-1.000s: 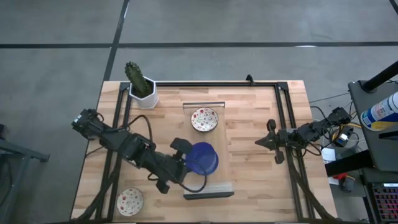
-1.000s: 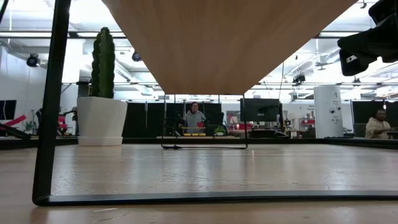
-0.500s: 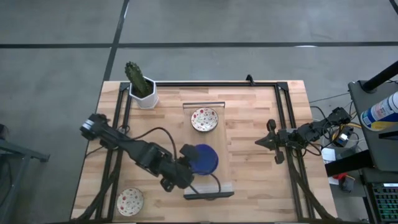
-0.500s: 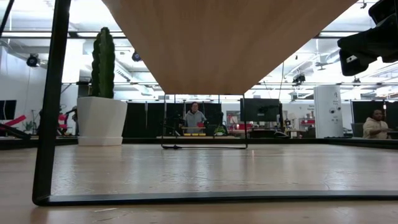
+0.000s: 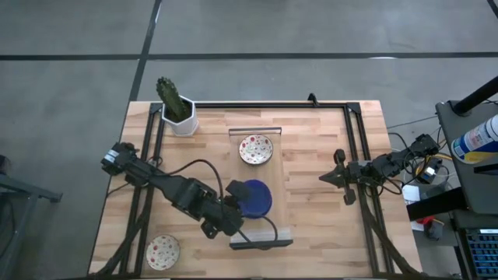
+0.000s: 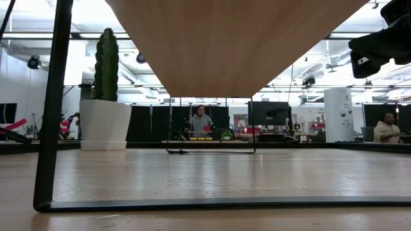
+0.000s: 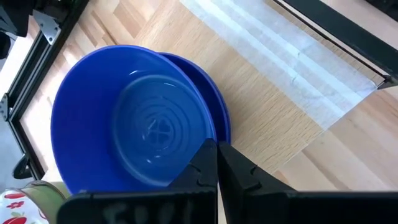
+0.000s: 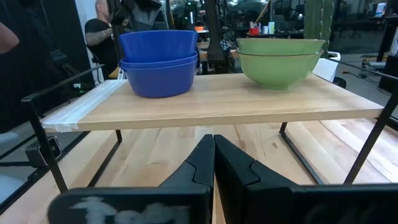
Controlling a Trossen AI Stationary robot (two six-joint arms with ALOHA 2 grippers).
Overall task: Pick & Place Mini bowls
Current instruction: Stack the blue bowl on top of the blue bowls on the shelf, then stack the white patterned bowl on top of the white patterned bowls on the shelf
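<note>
Three cobalt blue mini bowls are nested on the raised wooden shelf: the upper bowl sits level inside the lower two. My left gripper is at the stack's left side, shut on the upper bowl. A speckled mini bowl stands farther back on the shelf; from the side it shows as two stacked bowls with green outsides. Another speckled bowl rests on the table's near-left corner. My right gripper waits, shut, right of the shelf. My left gripper pinches the upper blue bowl by its rim on the side toward the table's left, one finger inside the bowl and one outside. The fingers come slanting down from the left. The bowl sits level, nested in the lower two blue bowls.
A white pot with a green cactus stands at the far-left corner. The shelf's black frame legs stand on the table, with bare wood under and around the shelf. Black rails run along the table's left and right sides.
My left gripper has come down and a little toward the table's right, still shut on the blue bowl. The bowl, tilted and held higher a second ago, now sits level and lower on the shelf. The right arm has kept still.
</note>
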